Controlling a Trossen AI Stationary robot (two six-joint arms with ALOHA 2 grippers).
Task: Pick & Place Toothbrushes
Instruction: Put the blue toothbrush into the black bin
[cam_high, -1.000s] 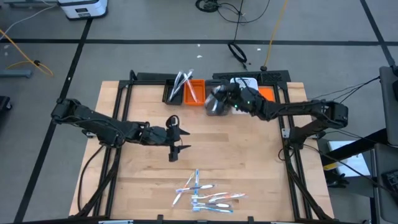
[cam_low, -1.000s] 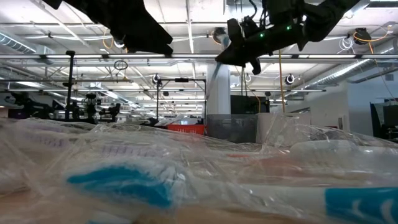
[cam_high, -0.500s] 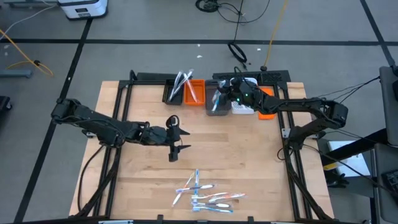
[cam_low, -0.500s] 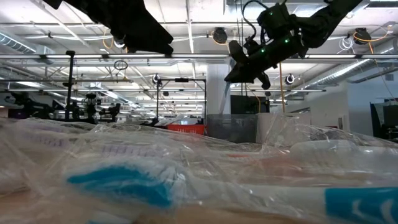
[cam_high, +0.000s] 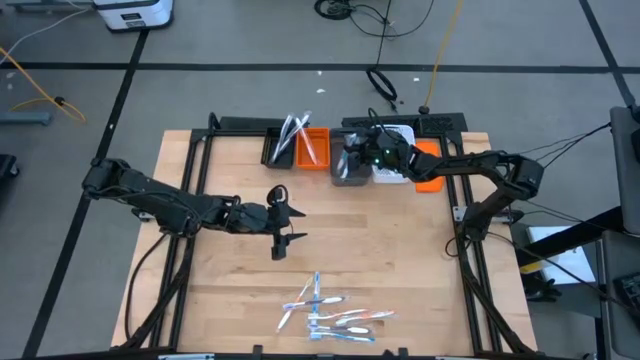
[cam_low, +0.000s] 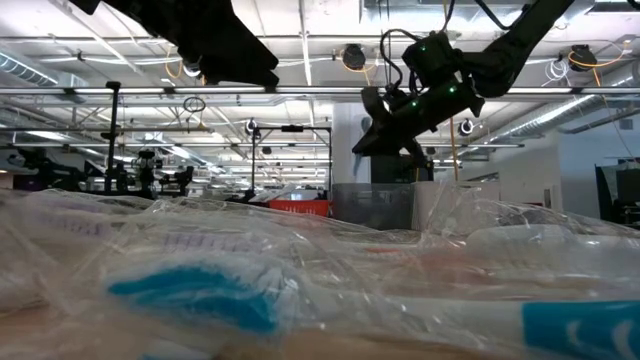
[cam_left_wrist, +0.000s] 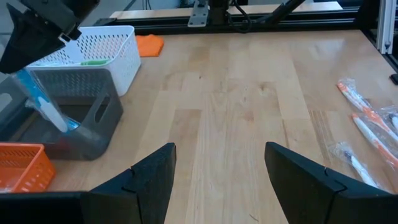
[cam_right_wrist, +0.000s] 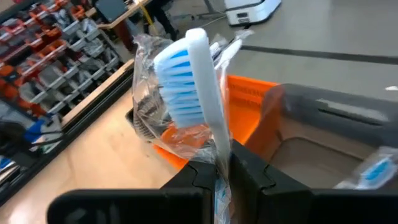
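Note:
My right gripper (cam_high: 350, 160) hangs over the grey bin (cam_high: 347, 170) at the table's far side, shut on a white toothbrush with blue bristles (cam_right_wrist: 198, 93) in a clear wrapper. In the left wrist view this toothbrush (cam_left_wrist: 43, 102) slants down from the gripper into the grey bin (cam_left_wrist: 74, 118). Another wrapped brush (cam_right_wrist: 373, 171) lies in that bin. Several more wrapped toothbrushes (cam_high: 330, 315) lie in a pile on the table near its front edge. My left gripper (cam_high: 280, 225) waits open above the table's middle, touching nothing. My right gripper pinches the wrapped toothbrush by its handle (cam_right_wrist: 219, 146) between its two fingers, wrapper and all. The fingers come from the table's right, slanting a little downward. The bristle head (cam_right_wrist: 180, 87) sticks out beyond the fingertips, and the brush is clear of the table above the grey bin.
Along the far edge stand a black bin with brushes (cam_high: 285, 145), an orange bin (cam_high: 313, 148), the grey bin, a white basket (cam_high: 393, 165) and an orange piece (cam_high: 430, 165). Bare wood (cam_high: 380, 250) lies between the bins and the pile.
My right gripper has sunk toward the grey bin with the toothbrush still in its fingers, and has rolled somewhat as it came down. The arm behind it has swung toward the table's far edge.

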